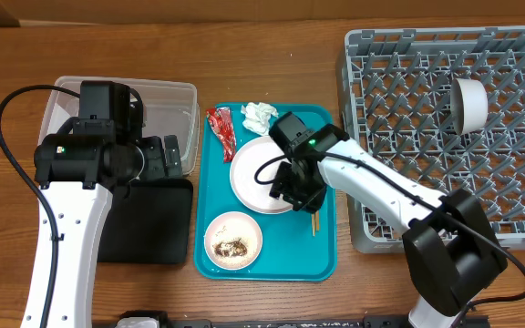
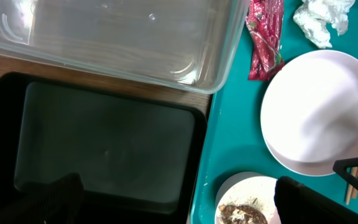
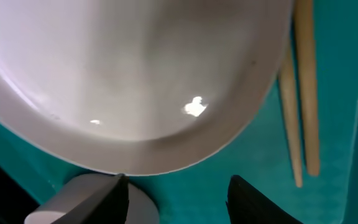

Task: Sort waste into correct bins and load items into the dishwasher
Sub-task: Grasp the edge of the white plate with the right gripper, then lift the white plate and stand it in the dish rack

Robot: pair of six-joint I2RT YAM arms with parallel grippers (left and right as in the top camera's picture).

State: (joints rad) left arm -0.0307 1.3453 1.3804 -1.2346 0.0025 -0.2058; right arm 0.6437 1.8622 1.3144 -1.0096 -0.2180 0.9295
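A large white plate (image 1: 252, 178) lies on the teal tray (image 1: 285, 255), with a red wrapper (image 1: 220, 132) and a white tissue (image 1: 259, 116) behind it. A white bowl (image 1: 233, 240) holding rice and brown scraps sits in front. Chopsticks (image 1: 315, 221) lie by the plate's right edge. A white bowl stands on its side in the grey dish rack (image 1: 346, 109). My right gripper (image 1: 301, 193) is open, low at the plate's near-right rim (image 3: 142, 81), its fingers (image 3: 179, 199) over bare tray, chopsticks (image 3: 304, 93) beside. My left gripper (image 1: 169, 157) is open and empty (image 2: 176, 205) above the black tray (image 2: 104, 143). Two bowls are clearly visible.
The clear tub (image 1: 167, 100) stands behind the black tray (image 1: 153, 228), left of the teal tray. In the left wrist view the tub (image 2: 117, 43), wrapper (image 2: 263, 37), tissue (image 2: 322, 18), plate (image 2: 319, 112) and scrap bowl (image 2: 247, 208) show. The rack fills the right side.
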